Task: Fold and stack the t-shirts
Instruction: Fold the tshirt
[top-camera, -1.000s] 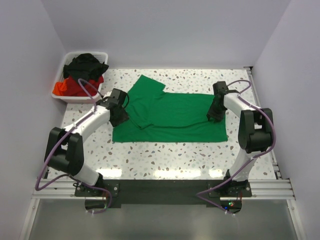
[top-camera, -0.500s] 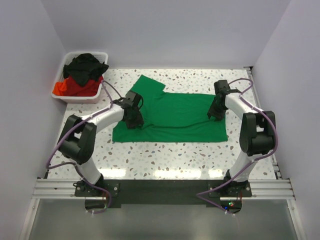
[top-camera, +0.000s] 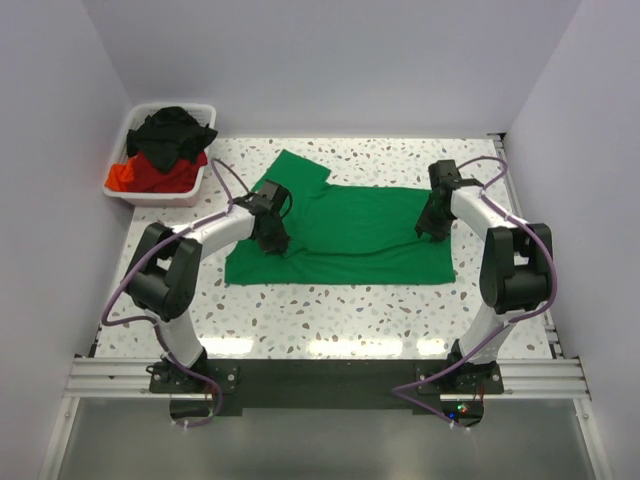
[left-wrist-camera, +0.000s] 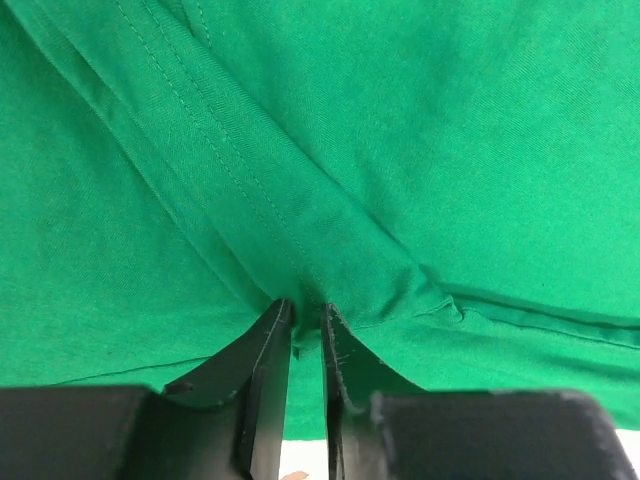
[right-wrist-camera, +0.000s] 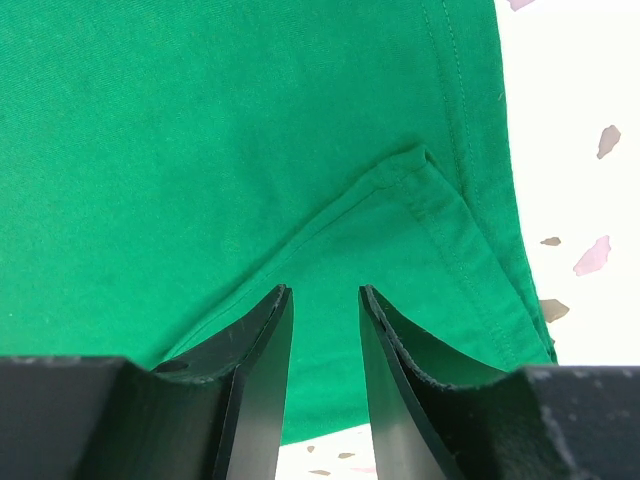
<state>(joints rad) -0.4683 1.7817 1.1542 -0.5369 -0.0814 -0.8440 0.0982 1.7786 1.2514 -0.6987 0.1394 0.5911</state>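
The bright green t-shirt (top-camera: 350, 235) lies spread on the table, its left sleeve folded in over the body. My left gripper (top-camera: 272, 240) is at that folded sleeve; in the left wrist view (left-wrist-camera: 306, 312) its jaws are nearly closed and pinch a ridge of green fabric (left-wrist-camera: 450, 150). My right gripper (top-camera: 428, 230) is over the shirt's right end. In the right wrist view (right-wrist-camera: 325, 295) its jaws stand apart just above the green cloth (right-wrist-camera: 200, 150), next to a folded hem corner (right-wrist-camera: 420, 165). A black t-shirt (top-camera: 172, 130) and a red t-shirt (top-camera: 150, 175) lie heaped in the bin.
The white plastic bin (top-camera: 120, 190) stands at the back left corner. The speckled table (top-camera: 330, 310) shows in front of the shirt, and white walls close in on the left, back and right.
My left gripper has moved right from the shirt's left edge onto the folded sleeve and closed on the fabric. My right gripper has barely moved.
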